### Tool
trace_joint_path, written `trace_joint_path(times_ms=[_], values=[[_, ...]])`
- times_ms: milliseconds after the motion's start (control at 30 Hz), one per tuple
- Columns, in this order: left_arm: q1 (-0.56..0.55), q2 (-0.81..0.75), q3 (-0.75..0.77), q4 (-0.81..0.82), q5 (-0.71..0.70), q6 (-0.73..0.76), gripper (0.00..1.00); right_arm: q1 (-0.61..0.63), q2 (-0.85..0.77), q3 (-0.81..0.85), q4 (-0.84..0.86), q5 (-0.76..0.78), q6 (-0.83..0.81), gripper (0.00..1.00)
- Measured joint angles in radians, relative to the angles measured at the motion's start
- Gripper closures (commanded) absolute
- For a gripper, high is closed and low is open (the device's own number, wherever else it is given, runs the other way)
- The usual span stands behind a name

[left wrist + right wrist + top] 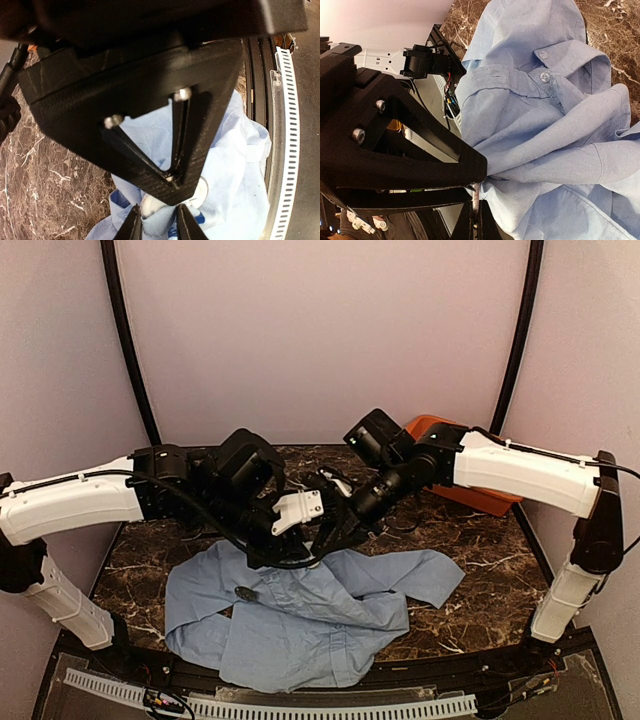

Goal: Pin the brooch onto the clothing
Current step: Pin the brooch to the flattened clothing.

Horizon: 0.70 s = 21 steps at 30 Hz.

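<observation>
The clothing, a light blue collared shirt (300,615), lies crumpled on the marble table near the front. A small dark disc, the brooch (246,592), rests on its left part, apart from both grippers. My left gripper (300,562) hovers above the shirt's upper edge. In the left wrist view, the left gripper (159,227) is partly open over a raised fold of the blue shirt (235,165). My right gripper (323,544) meets it from the right. In the right wrist view, the right gripper (477,222) is pressed shut on a thin white item above the shirt, whose folds bunch toward its tips.
An orange-red item (478,492) lies at the back right behind the right arm. A white slotted rail (300,705) runs along the table's front edge. Dark marble (480,590) shows to the right of the shirt and at the left (140,570).
</observation>
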Motion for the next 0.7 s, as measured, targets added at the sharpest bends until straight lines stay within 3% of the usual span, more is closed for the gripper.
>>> trace_joint_path(times_ms=[500, 700], values=[[0.002, -0.04, -0.003, 0.008, -0.011, -0.003, 0.7, -0.002, -0.029, -0.019, 0.06, -0.01, -0.006, 1.0], [0.038, -0.083, -0.031, 0.034, -0.011, -0.02, 0.59, -0.005, -0.033, -0.02, 0.101, -0.016, -0.01, 1.0]])
